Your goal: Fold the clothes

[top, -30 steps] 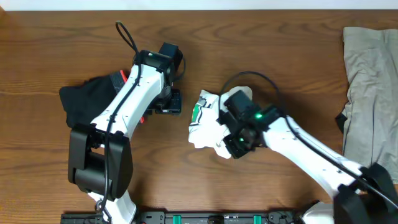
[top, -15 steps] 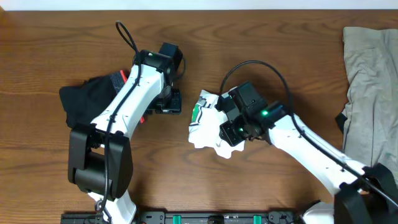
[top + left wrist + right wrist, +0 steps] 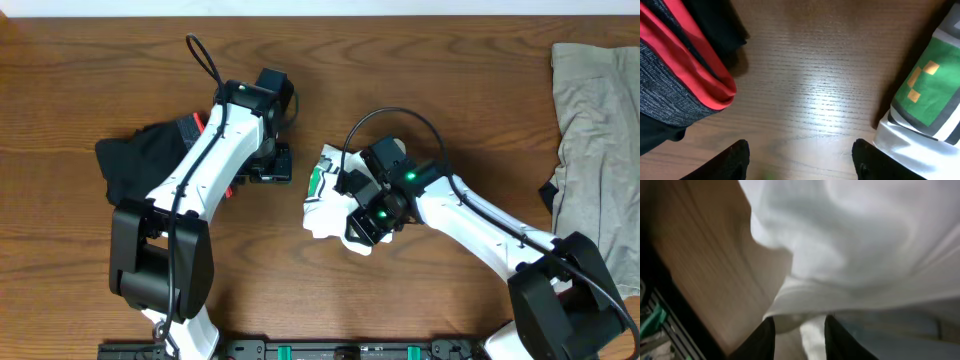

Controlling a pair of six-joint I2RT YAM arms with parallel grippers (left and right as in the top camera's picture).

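At the middle of the wooden surface (image 3: 80,280), my right hand (image 3: 799,332) is partly open at a fold of the crumpled white T-shirt (image 3: 325,205), its fingers narrow with cloth between them. My left hand (image 3: 802,160) hangs low over bare wood, spread wide and holding nothing, between the T-shirt's green printed patch (image 3: 927,95) and the black shorts (image 3: 135,160) with their red-and-grey waistband (image 3: 685,85). A khaki-grey garment (image 3: 590,140) lies well apart at the surface's right edge.

Brown wood-grain table (image 3: 420,80), pale strip (image 3: 300,8) along far edge, black rail (image 3: 330,350) at front, soft overhead glare
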